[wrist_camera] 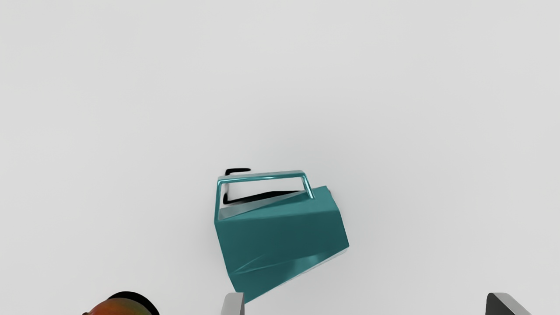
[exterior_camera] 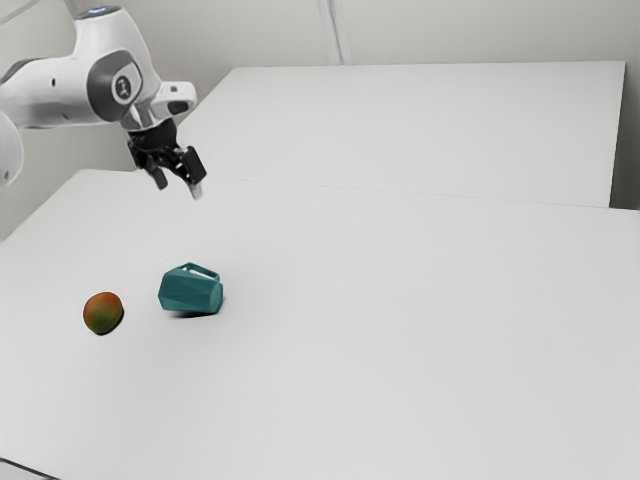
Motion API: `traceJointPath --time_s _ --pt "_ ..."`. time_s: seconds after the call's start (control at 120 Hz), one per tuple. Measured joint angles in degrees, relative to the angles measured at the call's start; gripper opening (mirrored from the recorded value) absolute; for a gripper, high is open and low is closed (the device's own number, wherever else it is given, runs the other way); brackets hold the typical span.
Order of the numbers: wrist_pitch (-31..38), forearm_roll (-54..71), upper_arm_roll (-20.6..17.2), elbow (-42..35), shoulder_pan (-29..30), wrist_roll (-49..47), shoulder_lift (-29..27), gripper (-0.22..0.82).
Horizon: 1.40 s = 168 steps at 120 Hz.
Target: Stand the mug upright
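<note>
In the exterior view, we see the gripper (exterior_camera: 178,187) at the upper left, raised above the table (exterior_camera: 420,340), its two fingers spread wide apart. Left of the frame's centre and lower than the gripper, we find the teal mug (exterior_camera: 190,291) lying on its side, its handle (exterior_camera: 203,269) toward the frame's top, with the fruit (exterior_camera: 102,312) near it, farther left.

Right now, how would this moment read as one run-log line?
gripper: open, above table | mug: on its side | fruit: beside mug | upright: not yet
</note>
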Motion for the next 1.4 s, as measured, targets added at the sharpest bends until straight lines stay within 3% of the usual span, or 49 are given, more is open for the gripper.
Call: traceJointPath --time_s 0.167,0.542,0.9,1.4 --pt "1.1 -1.8 0.9 -1.0 0.5 -0.1 0.7 0.6" --pt "1.3 -12.9 1.6 -0.6 9.9 6.0 8.4 0.6" --pt "-6.0 -21.2 1.6 1.3 17.3 15.2 15.4 0.6" --pt "-12.5 -33.4 1.7 1.1 20.9 23.3 21.4 0.6"
